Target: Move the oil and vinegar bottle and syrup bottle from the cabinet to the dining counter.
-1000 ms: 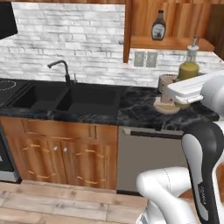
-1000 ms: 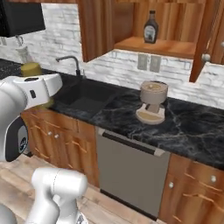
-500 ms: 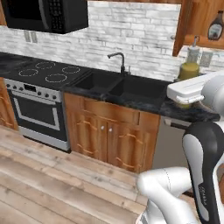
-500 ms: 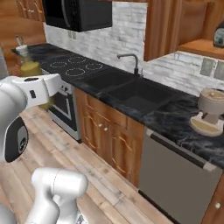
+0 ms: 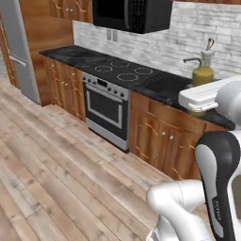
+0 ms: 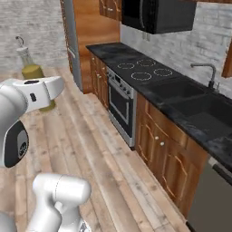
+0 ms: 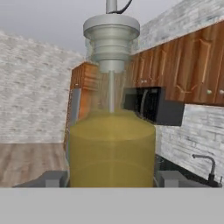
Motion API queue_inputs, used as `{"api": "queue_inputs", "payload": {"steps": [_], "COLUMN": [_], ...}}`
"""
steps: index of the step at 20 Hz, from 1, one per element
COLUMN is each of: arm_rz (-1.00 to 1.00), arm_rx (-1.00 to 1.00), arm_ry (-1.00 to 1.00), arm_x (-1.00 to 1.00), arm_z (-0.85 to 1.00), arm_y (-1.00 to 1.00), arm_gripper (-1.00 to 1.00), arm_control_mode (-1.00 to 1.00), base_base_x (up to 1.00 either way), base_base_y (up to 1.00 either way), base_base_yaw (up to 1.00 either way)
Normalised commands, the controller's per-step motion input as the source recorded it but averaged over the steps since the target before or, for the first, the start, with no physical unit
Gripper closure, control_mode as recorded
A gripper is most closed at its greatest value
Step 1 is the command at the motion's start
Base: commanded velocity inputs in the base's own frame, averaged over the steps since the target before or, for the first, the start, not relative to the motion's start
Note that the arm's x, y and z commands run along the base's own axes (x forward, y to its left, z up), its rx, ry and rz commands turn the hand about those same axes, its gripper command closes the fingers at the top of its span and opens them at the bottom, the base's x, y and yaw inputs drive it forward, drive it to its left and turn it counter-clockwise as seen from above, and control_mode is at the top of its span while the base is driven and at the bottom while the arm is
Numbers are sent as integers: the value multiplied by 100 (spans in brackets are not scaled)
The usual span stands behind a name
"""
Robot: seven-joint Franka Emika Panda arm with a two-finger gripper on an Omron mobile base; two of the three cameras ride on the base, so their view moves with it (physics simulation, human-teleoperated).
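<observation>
The gripper point(image 7: 111, 178) is clamped on the oil and vinegar bottle point(image 7: 111, 144), held upright between its fingers point(image 7: 52, 178), so the carry to the dining counter is under way; next the base must bring that counter within reach ahead of the hand. Since the earlier frames the base has turned, swapping the sink and open cabinet for the stove point(image 5: 123, 69), microwave point(image 5: 132, 14) and wood floor point(image 5: 52, 160).

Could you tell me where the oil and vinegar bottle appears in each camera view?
Left base view: oil and vinegar bottle upper right, above the white hand.
Right base view: upper left, behind the white hand.
Hand view: centre, close up.
Shared landmark: black microwave.
</observation>
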Motion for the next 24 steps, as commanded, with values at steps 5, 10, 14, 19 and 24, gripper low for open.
{"api": "queue_inputs", "payload": {"steps": [5, 10, 14, 19, 24], "arm_rz": [0, 0, 0, 0, 0], "arm_rx": [0, 0, 0, 0, 0], "arm_ry": [0, 0, 0, 0, 0], "arm_x": [0, 0, 0, 0, 0], "arm_z": [0, 0, 0, 0, 0], "arm_y": [0, 0, 0, 0, 0], "arm_gripper": [100, 100, 100, 100, 100], "arm_control_mode": [100, 100, 100, 100, 100], "base_base_x": [-5, -2, 10, 58, 49], "base_base_y": [38, 38, 18, 0, -2], "base_base_yaw": [57, 57, 52, 44, 43]}}
